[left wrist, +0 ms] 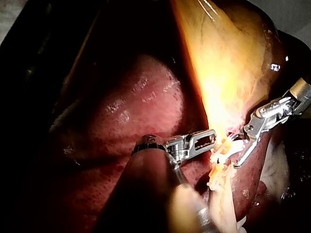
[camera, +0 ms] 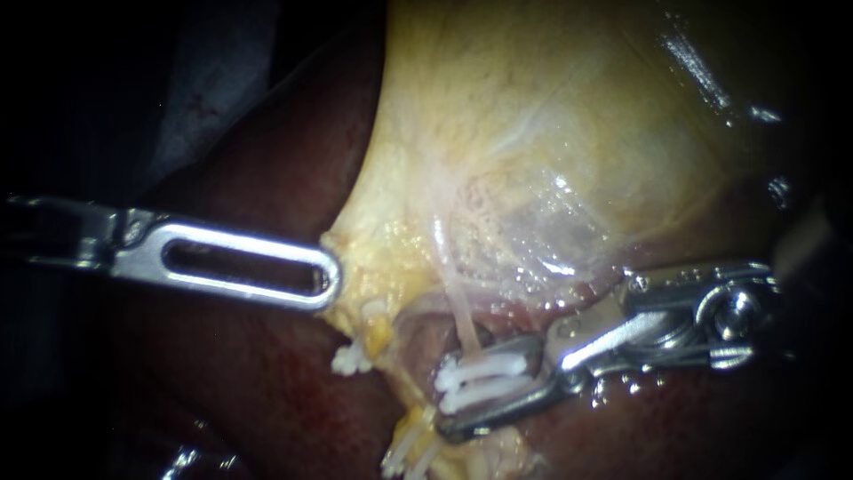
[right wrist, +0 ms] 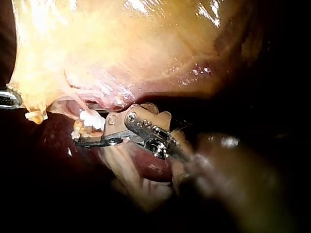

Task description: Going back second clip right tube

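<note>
The setting is a surgical bench. A dark red liver point(camera: 258, 391) and a pale yellow gallbladder point(camera: 533, 133) lie wet and brightly lit against black surroundings. Two slender metal tools with hinged tips, the left instrument point(camera: 330, 277) and the right instrument point(camera: 449, 397), reach in from opposite sides. Small white clips point(camera: 475, 378) sit in the tissue below the gallbladder.

A pale grey surface point(left wrist: 296, 14) shows at the scene's far edge; everything else around lies in deep shadow
</note>
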`<state>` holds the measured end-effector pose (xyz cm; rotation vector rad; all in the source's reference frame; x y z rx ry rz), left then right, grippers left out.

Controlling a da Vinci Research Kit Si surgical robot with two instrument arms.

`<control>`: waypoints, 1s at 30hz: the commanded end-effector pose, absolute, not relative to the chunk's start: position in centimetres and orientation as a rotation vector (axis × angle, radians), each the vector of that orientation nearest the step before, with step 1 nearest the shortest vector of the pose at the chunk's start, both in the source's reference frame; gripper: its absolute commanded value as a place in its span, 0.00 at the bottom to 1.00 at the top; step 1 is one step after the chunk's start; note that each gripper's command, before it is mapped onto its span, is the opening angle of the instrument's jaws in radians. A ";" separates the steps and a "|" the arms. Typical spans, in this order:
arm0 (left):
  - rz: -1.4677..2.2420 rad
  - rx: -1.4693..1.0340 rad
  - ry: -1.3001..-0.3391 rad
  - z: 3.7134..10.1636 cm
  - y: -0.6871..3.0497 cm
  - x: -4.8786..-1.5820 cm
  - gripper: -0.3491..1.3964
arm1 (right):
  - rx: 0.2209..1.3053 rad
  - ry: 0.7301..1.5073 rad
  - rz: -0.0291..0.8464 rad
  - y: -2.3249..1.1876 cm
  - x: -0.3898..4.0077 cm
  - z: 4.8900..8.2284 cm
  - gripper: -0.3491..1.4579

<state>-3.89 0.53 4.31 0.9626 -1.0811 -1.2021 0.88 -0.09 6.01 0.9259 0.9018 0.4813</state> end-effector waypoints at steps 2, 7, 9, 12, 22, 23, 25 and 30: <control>-1.202 0.963 -1.081 4.31 0.53 -3.89 0.00 | 0.918 0.911 0.467 -0.09 0.89 6.02 0.48; -1.202 0.963 -1.081 4.31 0.53 -3.89 0.00 | 0.889 0.934 0.416 -0.09 0.89 6.02 0.49; -1.202 0.963 -1.081 4.31 0.53 -3.89 0.00 | 0.871 0.948 0.385 -0.08 0.88 6.02 0.49; -1.202 0.963 -1.081 4.31 0.53 -3.89 0.00 | 0.858 0.954 0.381 -0.06 0.87 6.02 0.50; -1.202 0.963 -1.081 4.31 0.53 -3.89 0.00 | 0.821 0.966 0.395 -0.03 0.83 6.00 0.51; -1.202 0.963 -1.081 4.31 0.53 -3.89 0.00 | 0.821 0.966 0.395 -0.03 0.83 6.00 0.51; -1.202 0.963 -1.081 4.31 0.53 -3.89 0.00 | 0.821 0.966 0.395 -0.03 0.83 6.00 0.51; -1.202 0.963 -1.081 4.31 0.53 -3.89 0.00 | 0.818 0.966 0.394 -0.07 0.87 6.01 0.51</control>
